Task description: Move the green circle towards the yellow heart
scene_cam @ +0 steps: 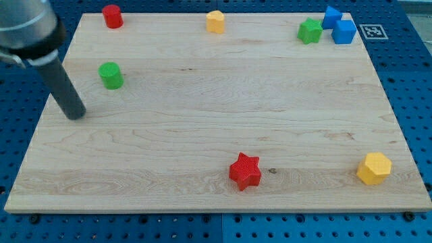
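Observation:
The green circle (111, 75) stands on the wooden board (202, 108) at the view's upper left. The yellow heart (215, 21) sits near the view's top edge, about in the middle. My tip (76, 113) rests on the board to the lower left of the green circle, a short gap apart from it. The dark rod rises from the tip toward the view's top left corner.
A red circle (112, 15) stands at the top left. A green star (310, 31) and two blue blocks (339, 25) cluster at the top right. A red star (245, 171) sits near the bottom middle. A yellow hexagon (374, 168) sits at the bottom right.

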